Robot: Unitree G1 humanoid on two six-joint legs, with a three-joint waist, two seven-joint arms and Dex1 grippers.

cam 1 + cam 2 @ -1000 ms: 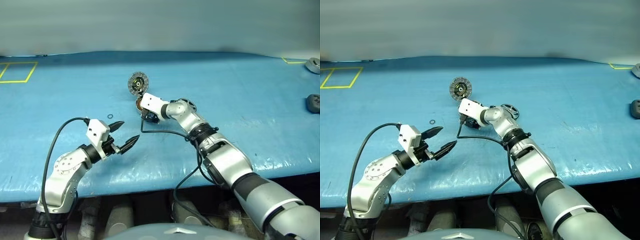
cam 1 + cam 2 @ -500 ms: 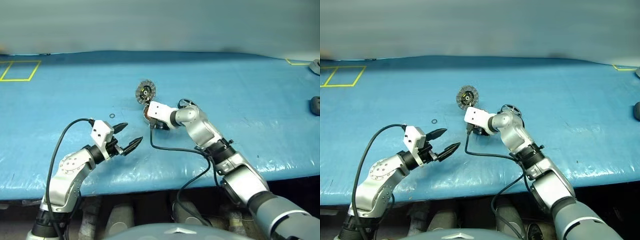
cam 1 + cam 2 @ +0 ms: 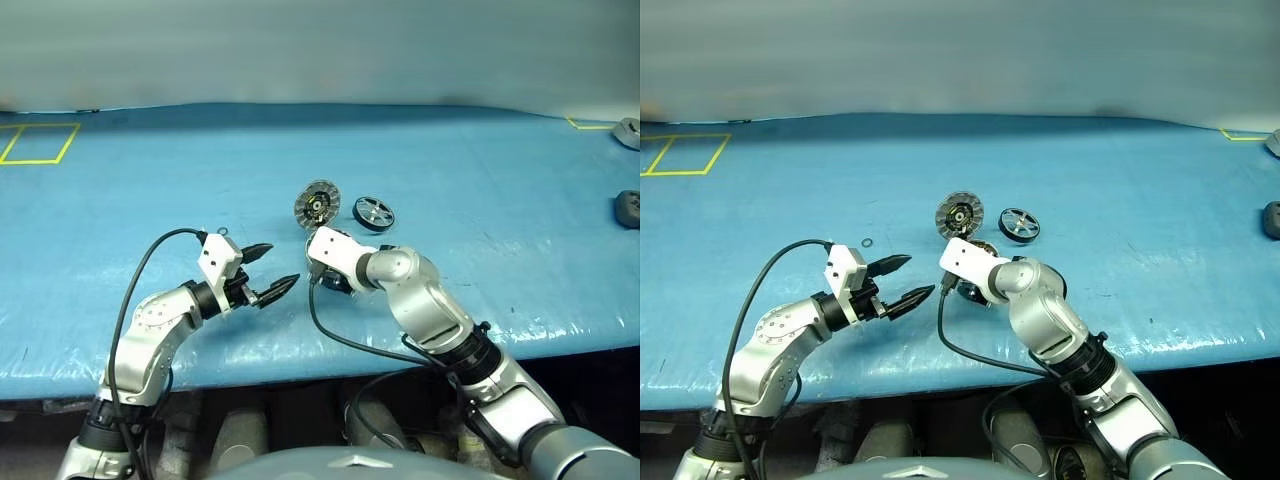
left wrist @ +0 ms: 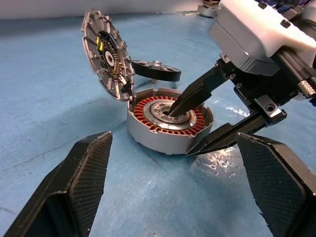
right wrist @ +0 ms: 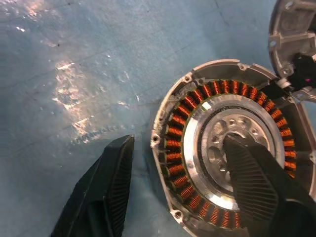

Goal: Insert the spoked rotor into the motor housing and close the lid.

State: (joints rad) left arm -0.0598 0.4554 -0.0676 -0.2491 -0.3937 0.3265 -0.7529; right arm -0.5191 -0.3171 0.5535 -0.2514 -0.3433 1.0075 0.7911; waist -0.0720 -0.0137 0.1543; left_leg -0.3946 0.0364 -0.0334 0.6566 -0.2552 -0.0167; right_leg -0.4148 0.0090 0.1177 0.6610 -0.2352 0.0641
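left wrist view: right gripper (image 4: 190, 129) straddles motor housing (image 4: 148, 136) wall.

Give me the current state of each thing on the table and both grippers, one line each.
motor housing: open, no rotor inside.
lid: raised on its hinge.
spoked rotor: flat on the mat beside the housing.
right gripper: open, straddling the housing wall.
left gripper: open, empty.

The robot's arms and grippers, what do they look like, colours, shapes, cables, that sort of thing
Both arms are built of rounded silver-grey metallic segments with black bands at the joints. Each wrist carries a boxy white module. The left gripper and the right gripper each have two black tapered fingers with finely ribbed inner pads. A thin black cable loops from each wrist module back along its arm.
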